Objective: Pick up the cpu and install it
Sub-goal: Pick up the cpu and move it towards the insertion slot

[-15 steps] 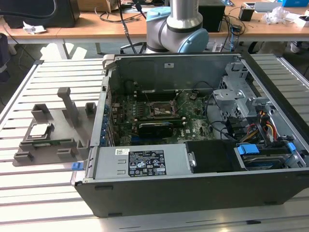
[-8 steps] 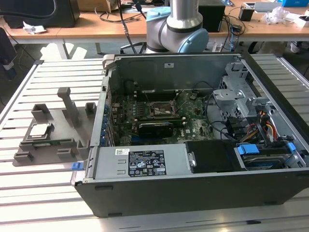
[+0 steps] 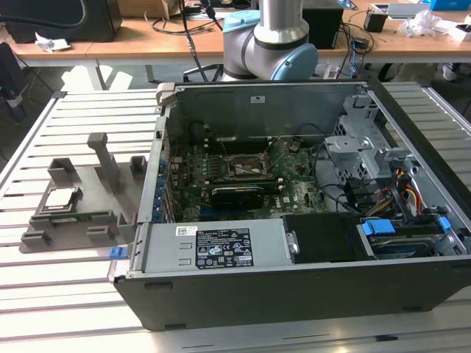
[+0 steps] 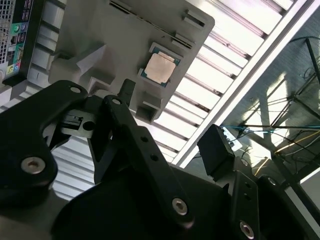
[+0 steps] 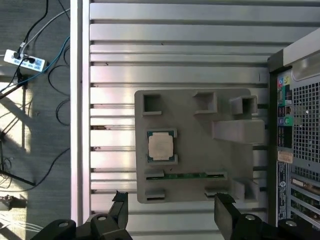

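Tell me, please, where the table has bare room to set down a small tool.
Bare slats lie on the table beyond the grey tray and nearer than it, at the exterior view's left. The open computer case is crowded with cables and the motherboard.

Slatted metal table [image 3: 73, 294]; grey tray [image 3: 99, 204] and open computer case [image 3: 294, 298] on it.

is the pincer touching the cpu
Apart. In the first wrist view the open pincer hangs at the edge of the grey tray, with the green memory stick between it and the cpu.
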You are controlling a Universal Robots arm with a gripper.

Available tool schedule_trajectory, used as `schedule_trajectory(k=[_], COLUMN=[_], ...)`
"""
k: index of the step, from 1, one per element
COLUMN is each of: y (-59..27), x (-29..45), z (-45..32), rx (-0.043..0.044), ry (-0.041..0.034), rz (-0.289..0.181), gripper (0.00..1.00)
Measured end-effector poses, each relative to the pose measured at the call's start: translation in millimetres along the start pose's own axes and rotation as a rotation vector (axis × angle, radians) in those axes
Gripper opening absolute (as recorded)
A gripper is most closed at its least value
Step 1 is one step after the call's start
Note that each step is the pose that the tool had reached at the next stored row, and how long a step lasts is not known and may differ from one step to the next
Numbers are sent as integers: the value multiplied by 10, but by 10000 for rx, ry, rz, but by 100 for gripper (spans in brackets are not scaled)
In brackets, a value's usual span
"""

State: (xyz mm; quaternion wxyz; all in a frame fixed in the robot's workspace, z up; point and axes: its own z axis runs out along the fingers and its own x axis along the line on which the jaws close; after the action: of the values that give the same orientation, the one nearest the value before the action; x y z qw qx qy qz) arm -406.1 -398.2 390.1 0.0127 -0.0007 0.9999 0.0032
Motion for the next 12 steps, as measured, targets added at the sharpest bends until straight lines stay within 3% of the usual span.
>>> schedule_trajectory(k=[12], y=[0], x=[0], z=[15], rx=[-2], ry=[-2], rz=[-6], gripper=[78])
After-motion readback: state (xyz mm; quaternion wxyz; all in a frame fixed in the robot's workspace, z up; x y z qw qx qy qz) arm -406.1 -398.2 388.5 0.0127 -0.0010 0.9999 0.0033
